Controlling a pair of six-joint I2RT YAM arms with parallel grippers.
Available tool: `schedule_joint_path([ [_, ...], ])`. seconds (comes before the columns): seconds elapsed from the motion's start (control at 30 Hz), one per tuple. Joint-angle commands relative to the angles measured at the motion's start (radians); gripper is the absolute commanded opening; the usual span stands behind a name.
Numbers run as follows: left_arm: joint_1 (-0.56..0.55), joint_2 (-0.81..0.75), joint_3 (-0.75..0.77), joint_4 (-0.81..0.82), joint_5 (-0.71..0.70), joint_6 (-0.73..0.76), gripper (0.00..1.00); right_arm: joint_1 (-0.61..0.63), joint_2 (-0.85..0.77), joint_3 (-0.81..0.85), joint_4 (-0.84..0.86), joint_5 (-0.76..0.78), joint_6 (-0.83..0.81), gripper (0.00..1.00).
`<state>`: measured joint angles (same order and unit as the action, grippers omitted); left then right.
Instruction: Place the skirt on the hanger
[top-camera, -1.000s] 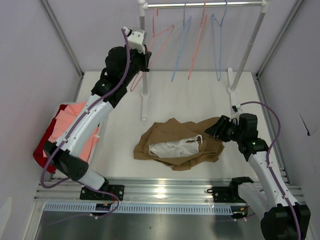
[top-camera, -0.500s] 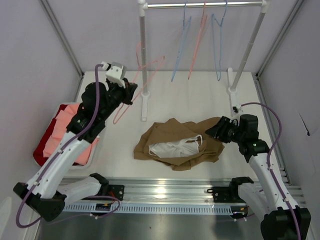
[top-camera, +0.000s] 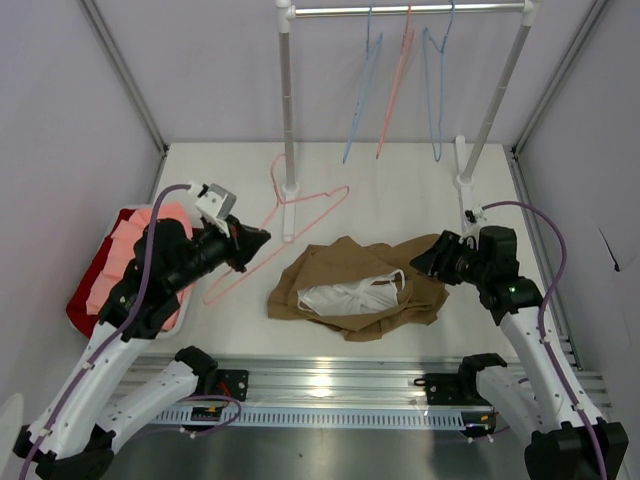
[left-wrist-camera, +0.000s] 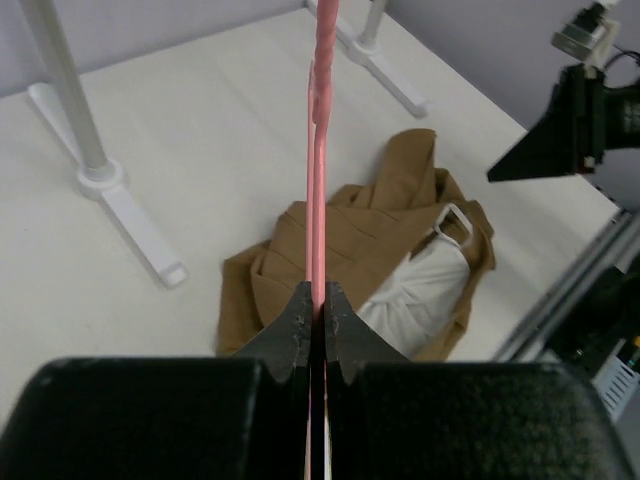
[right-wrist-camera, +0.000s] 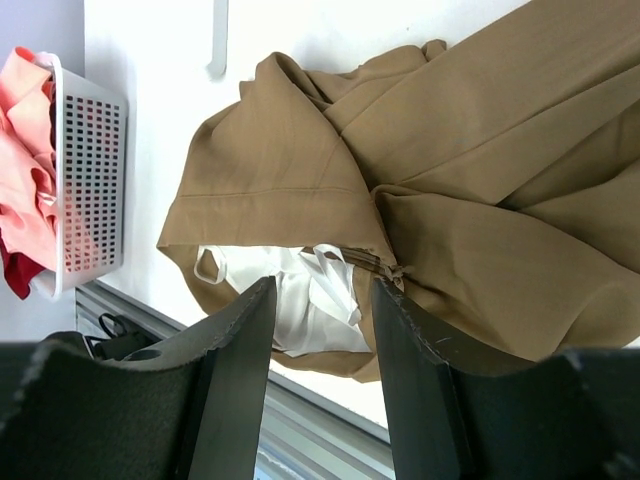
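Top view. My left gripper (top-camera: 255, 240) is pinched tight on the pale-pink hanger (top-camera: 316, 194), gripping one thin side of it. The hanger hangs tilted in the air, hook toward the rack (top-camera: 287, 100), its far corner above the table (top-camera: 400, 180) just behind the skirt (top-camera: 340, 265). The skirt lies crumpled at mid-table, tan-brown, with its white lining (top-camera: 352, 297) showing at the near side. My right gripper (top-camera: 420, 258) sits at the skirt's right edge, fingers parted, nothing in them. Whether it touches the cloth I cannot tell. The basket (top-camera: 190, 275) at far left holds a salmon-pink garment (top-camera: 135, 235) and a red cloth (top-camera: 85, 300). Blue hangers (top-camera: 436, 90) are on the rail.

Left wrist view. Left gripper (left-wrist-camera: 315, 300): fingertips closed together on the hanger (left-wrist-camera: 320, 150), which runs straight up the frame, seen edge-on. Skirt (left-wrist-camera: 360, 230) lies below and beyond, lining (left-wrist-camera: 425, 290) turned toward the table's near edge. One foot of the rack (left-wrist-camera: 130, 215) lies to the left.

Right wrist view. Right gripper (right-wrist-camera: 320, 290): fingers about half apart, empty, the skirt (right-wrist-camera: 480, 150) and its lining (right-wrist-camera: 300, 320) visible between and past them. Basket (right-wrist-camera: 90, 180) at the left edge, the salmon-pink garment (right-wrist-camera: 25, 170) inside.
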<state>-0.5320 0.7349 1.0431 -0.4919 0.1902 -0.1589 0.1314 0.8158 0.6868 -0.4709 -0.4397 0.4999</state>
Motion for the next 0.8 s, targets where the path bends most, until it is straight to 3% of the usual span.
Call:
schedule_joint_path([
  [0.0,-0.005,-0.057,-0.05,-0.042,0.147,-0.039,0.0,0.019,-0.021,0.043,-0.029,0.032,-0.003,0.49],
  [0.17,-0.005,-0.072,-0.078,-0.086,0.325,-0.039,0.0,0.045,-0.03,0.034,-0.041,0.055,0.005,0.47],
  [0.33,-0.008,-0.071,-0.121,-0.068,0.429,-0.07,0.0,0.073,-0.03,0.017,-0.04,0.084,0.008,0.37],
  [0.77,-0.06,0.004,-0.199,0.038,0.437,-0.156,0.0,0.152,0.045,-0.016,0.011,0.15,0.002,0.31],
])
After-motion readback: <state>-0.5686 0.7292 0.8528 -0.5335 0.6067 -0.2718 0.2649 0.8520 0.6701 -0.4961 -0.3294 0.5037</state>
